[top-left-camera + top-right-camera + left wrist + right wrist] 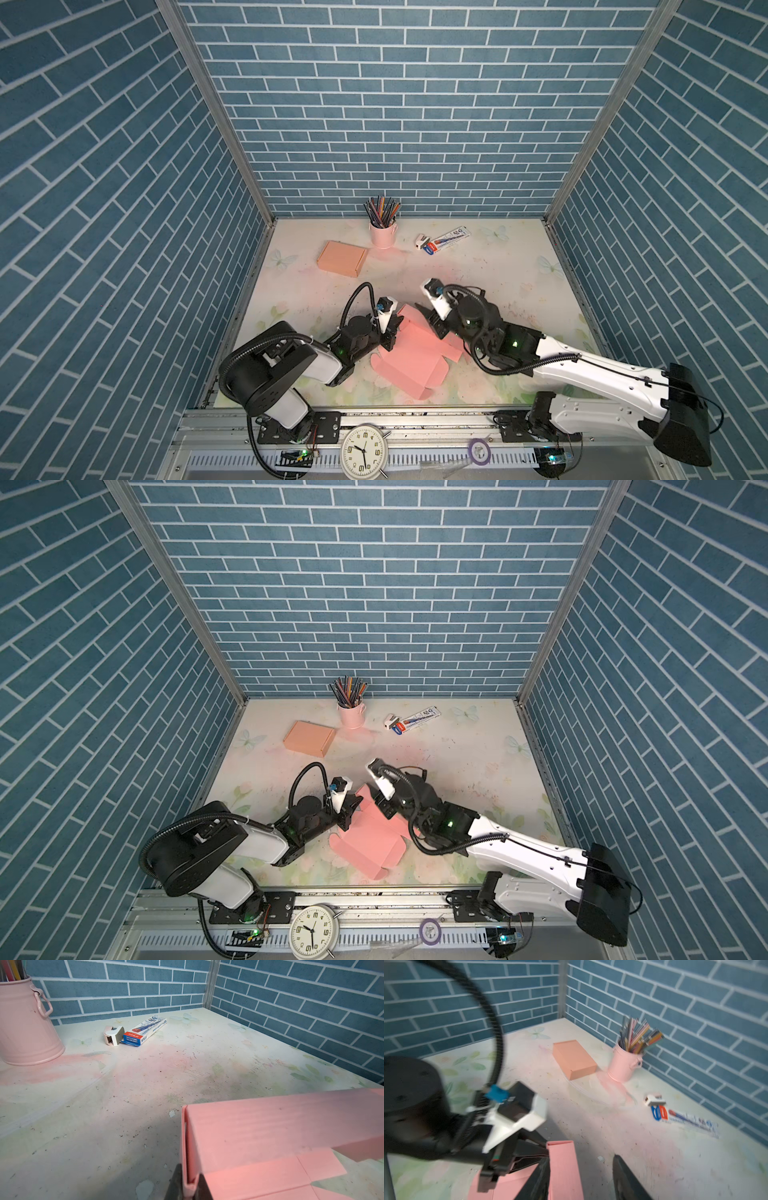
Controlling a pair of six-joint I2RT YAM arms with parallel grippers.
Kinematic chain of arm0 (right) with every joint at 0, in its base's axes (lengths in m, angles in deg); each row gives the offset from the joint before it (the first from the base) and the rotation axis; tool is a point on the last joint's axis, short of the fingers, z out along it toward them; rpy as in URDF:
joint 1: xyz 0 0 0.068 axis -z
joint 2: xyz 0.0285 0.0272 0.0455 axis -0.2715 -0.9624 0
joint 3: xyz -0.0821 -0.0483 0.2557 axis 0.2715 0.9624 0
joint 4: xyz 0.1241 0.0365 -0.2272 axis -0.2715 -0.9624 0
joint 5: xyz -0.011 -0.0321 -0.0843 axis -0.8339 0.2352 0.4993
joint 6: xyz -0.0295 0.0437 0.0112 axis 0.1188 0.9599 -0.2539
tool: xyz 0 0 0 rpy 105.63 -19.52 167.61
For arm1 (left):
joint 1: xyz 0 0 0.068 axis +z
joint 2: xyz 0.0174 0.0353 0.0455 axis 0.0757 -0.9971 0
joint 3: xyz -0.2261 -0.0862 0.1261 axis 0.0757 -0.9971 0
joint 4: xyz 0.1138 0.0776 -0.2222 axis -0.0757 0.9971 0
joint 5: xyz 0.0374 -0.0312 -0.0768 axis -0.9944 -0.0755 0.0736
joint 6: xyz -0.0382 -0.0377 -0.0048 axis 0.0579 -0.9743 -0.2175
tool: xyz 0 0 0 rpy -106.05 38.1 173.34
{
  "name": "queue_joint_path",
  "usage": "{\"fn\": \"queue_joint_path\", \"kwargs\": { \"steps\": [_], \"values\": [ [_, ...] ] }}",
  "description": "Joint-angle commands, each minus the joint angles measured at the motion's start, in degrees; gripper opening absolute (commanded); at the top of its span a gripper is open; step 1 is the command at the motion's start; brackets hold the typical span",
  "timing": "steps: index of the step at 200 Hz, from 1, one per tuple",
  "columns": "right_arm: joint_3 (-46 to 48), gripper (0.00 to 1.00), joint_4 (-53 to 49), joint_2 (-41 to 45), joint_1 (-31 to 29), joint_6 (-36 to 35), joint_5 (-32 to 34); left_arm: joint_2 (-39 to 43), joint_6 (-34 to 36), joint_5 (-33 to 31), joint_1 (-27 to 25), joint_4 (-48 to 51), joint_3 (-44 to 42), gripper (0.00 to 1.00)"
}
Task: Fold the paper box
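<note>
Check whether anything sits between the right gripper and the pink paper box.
Nothing visible does. The open right gripper is right at the raised wall of the paper box, which the left gripper pinches at one end.

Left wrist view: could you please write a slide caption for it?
Left tool pinching a raised wall of the pink paper box, with the pink pencil bucket beyond.
</note>
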Motion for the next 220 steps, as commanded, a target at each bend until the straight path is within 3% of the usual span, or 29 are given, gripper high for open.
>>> {"fn": "queue_joint_path", "kwargs": {
  "steps": [1,86,126,170,196,220],
  "values": [
    [-2.42,0.49,-3.44,-4.6,6.45,13.24,-12.14,0.66,1.9,-2.53,-1.0,0.54,0.41,0.12],
    [-3.35,0.49,1.67,-18.88,13.5,22.06,-33.75,-2.45,2.96,-5.18,-1.79,-0.1,1.0,0.12],
    [-4.31,0.44,1.26,-24.11,14.23,22.38,-37.54,-5.36,2.58,-6.01,-1.79,-2.8,1.31,0.19],
    [-3.53,0.41,1.81,-24.46,14.32,23.53,-39.47,-6.27,2.36,-7.72,-1.75,-3.94,1.99,0.21],
    [-1.32,0.4,5.69,-24.52,14.32,28.15,-44.22,-7.24,2.1,-6.86,-1.75,-4.37,3.21,0.19],
    [2.48,0.41,13.5,-24.03,14.32,34.73,-48.71,-7.61,2.0,-7.26,-1.76,-4.5,3.75,0.12]
  ]
}}
